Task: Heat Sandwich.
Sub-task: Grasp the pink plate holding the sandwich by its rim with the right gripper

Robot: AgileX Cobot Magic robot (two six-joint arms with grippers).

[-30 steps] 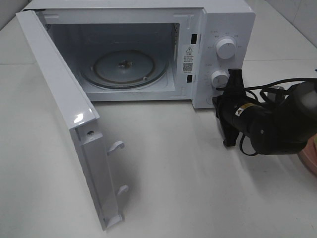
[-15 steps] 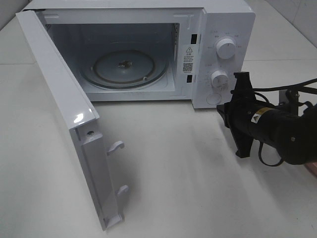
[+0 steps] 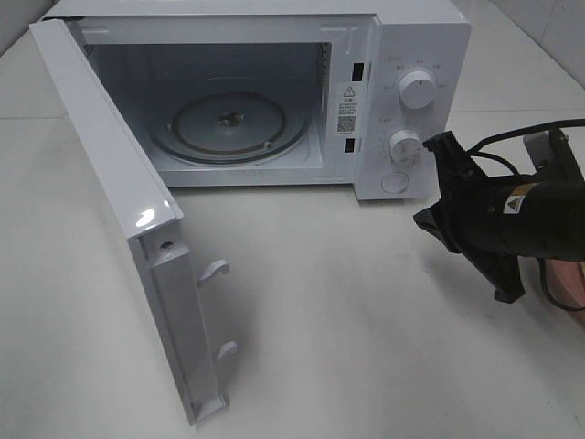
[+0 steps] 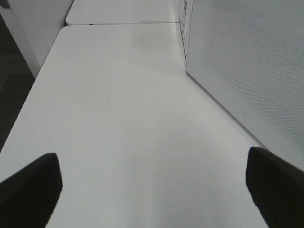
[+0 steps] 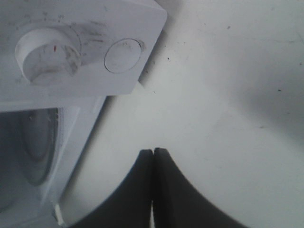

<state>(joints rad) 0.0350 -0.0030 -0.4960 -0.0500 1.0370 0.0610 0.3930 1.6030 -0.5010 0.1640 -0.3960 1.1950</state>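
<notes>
The sandwich is out of view in every frame. Only a sliver of the pink plate (image 3: 565,285) shows at the right edge, behind my right arm. The white microwave (image 3: 416,37) stands at the back with its door (image 3: 119,201) swung open to the left and an empty glass turntable (image 3: 228,123) inside. My right gripper (image 3: 426,219) is shut and empty, low over the table in front of the control panel; in the right wrist view its fingertips (image 5: 153,156) are pressed together. My left gripper (image 4: 152,190) is open and empty over bare table beside the microwave.
Two dials (image 3: 417,89) (image 3: 405,144) and a round button (image 3: 395,182) are on the panel; the lower dial (image 5: 46,54) and button (image 5: 123,55) also show in the right wrist view. The open door juts toward the table's front. The table edge (image 4: 33,90) runs beside the left gripper.
My right gripper has pulled back to the right and toward the front, away from the microwave's dials, and has rotated. The pink plate's edge is still in view. The microwave is unchanged.
</notes>
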